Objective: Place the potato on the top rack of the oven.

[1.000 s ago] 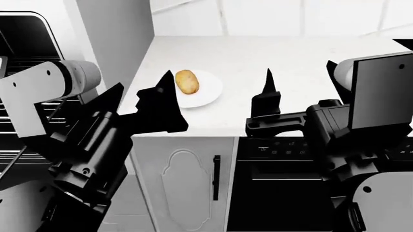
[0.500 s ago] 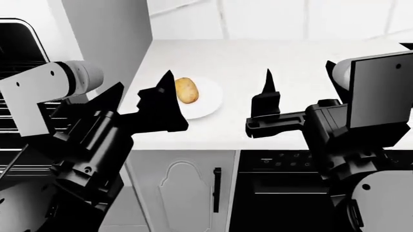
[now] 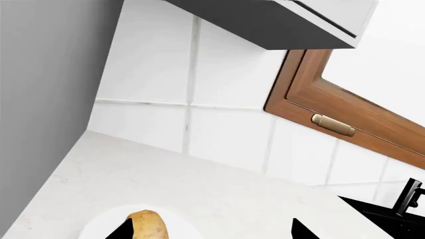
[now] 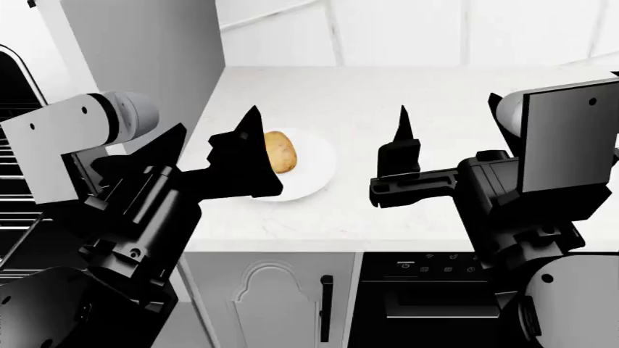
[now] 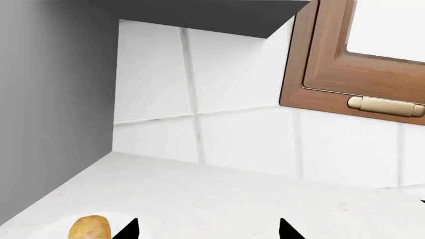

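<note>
I had the potato (image 4: 280, 151) lying on the round white plate (image 4: 312, 168) at centre-left of the head view, on the pale counter (image 4: 425, 94). My left tool (image 4: 246, 156) hung just in front of the plate with its dark tip overlapping the potato's near side in that view; whether it touched I could not tell, and I could not tell how wide it stood, though its wrist view showed 2 tips set apart at the lower edge with the potato in view between them. My right tool (image 4: 401, 156) stood at the right of the frame, well apart from the potato and holding nothing, its spread equally unclear. The risk I judged greatest was a nudge: the oval potato could roll off the plate if a tip struck it off-centre, or the plate could slide on the smooth counter. The oven (image 4: 14, 145) was cut off at the left edge, only a few wire bars showing, so I could not make out the top rack.
</note>
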